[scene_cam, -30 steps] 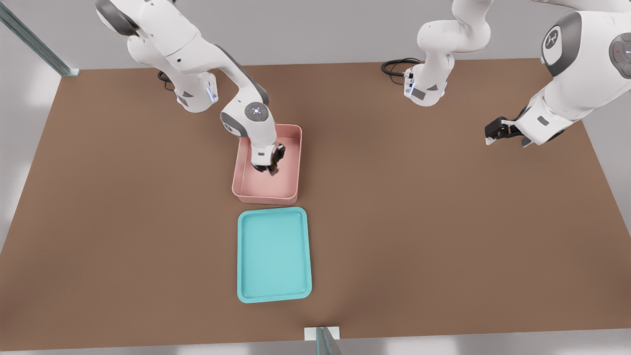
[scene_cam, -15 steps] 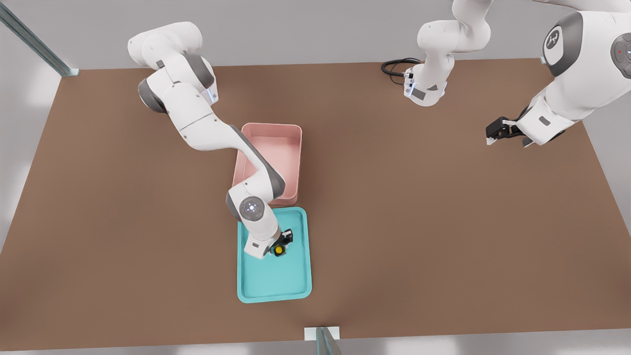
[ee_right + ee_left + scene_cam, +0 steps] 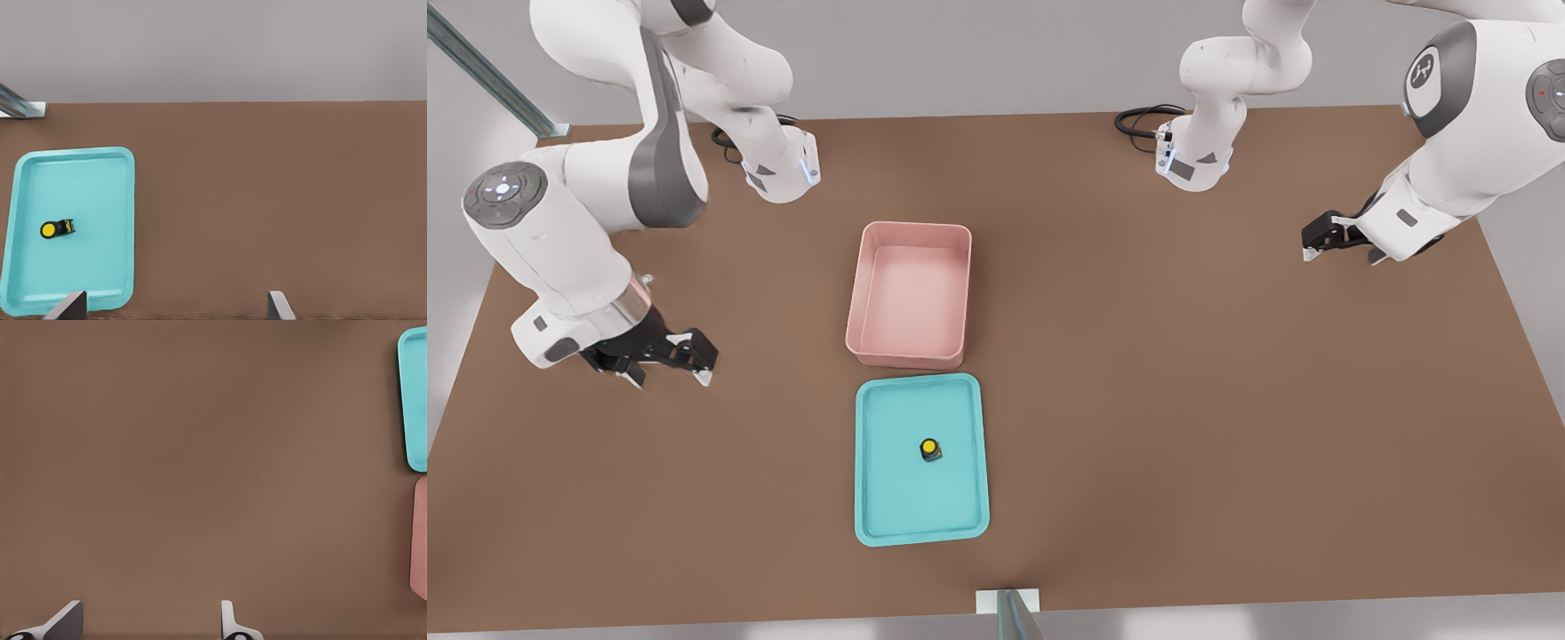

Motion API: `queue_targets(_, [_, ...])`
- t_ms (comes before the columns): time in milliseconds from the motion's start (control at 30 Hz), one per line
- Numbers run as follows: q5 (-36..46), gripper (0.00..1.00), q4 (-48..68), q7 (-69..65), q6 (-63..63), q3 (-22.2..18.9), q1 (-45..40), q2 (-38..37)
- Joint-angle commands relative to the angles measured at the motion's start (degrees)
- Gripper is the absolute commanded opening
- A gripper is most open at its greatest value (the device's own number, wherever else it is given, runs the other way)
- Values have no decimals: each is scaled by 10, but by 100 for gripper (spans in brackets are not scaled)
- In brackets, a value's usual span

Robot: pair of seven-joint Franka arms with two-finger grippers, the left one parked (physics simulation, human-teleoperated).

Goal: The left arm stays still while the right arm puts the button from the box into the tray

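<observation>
The button [image 3: 930,449], a yellow cap on a dark body, rests near the middle of the teal tray [image 3: 907,502] with nothing touching it. It also shows in the right wrist view, as the button [image 3: 57,229] lying inside the tray [image 3: 87,180]. Just behind the tray, the pink box [image 3: 911,298] holds nothing. My gripper [image 3: 673,377] hangs over bare table well off to the front view's left of both containers, fingers spread open and empty. Its gripper [image 3: 173,308] tips show wide apart in the left wrist view.
The brown table [image 3: 1183,400] stretches wide around the two containers. The parked arm's gripper [image 3: 1327,236] hovers at the front view's right. Both arm bases [image 3: 783,169] stand at the far edge, and a metal post [image 3: 1009,613] sits at the near edge.
The gripper carried the button from the box to the tray, let go of it there, and swung away to the front view's left, now open.
</observation>
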Motion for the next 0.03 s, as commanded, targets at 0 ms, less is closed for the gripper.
queue_targets(0, [11,100,5,-48,-103,-2,4,-2])
